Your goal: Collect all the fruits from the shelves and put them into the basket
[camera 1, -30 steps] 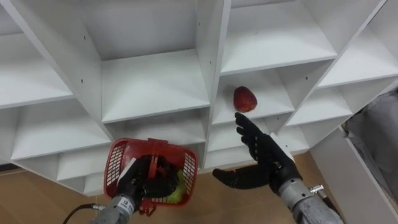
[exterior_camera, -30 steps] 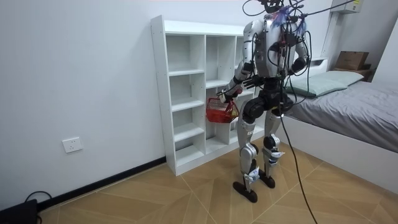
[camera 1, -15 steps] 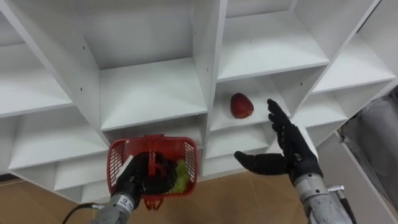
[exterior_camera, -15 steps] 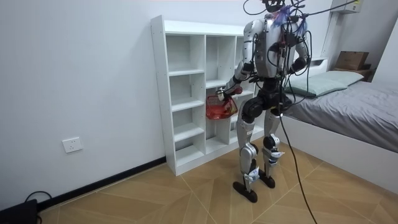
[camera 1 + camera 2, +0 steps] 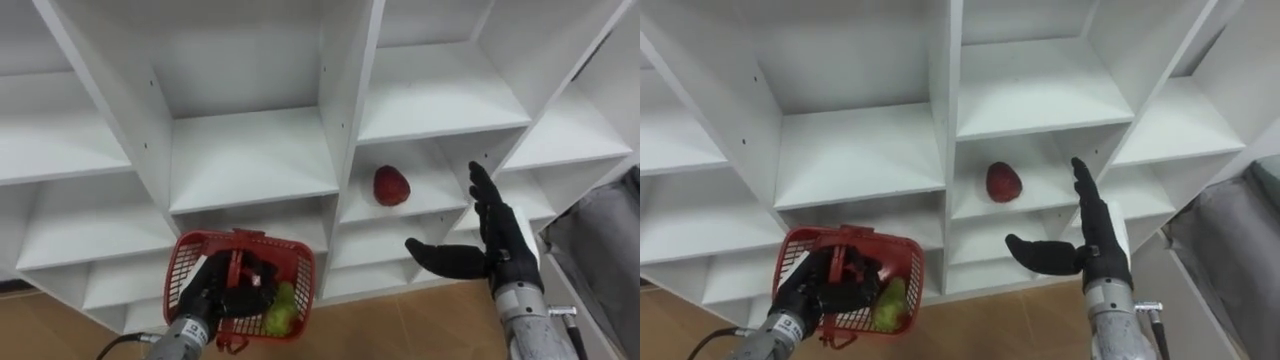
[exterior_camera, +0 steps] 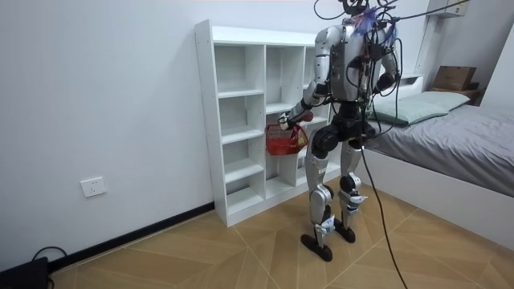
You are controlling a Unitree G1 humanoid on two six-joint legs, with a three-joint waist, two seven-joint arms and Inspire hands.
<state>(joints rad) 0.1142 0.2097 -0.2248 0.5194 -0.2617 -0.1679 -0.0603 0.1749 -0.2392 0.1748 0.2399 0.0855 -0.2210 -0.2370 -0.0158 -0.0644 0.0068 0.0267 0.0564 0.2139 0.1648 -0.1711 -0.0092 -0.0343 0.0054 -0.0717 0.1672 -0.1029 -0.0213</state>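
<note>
Red fruit (image 5: 1003, 182) on closet shelf (image 5: 1048, 176), right robot hand (image 5: 1097, 246) spread nearby, left robot hand (image 5: 812, 291) gripping red basket (image 5: 912, 274)

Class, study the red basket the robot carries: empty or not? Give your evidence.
Not empty: a yellow-green fruit lies inside the red basket, seen through its open top, beside the left robot hand gripping the handle.

In the room view a bed (image 6: 474, 144) with a grey cover stands at the right side. A pale pillow (image 6: 418, 104) lies on it, and a brown cardboard box (image 6: 454, 77) is behind the pillow. A white socket (image 6: 94, 187) sits low on the white wall (image 6: 104, 96), above a dark skirting board (image 6: 136, 234), and the floor (image 6: 201, 257) is light wood in a herringbone pattern.
</note>
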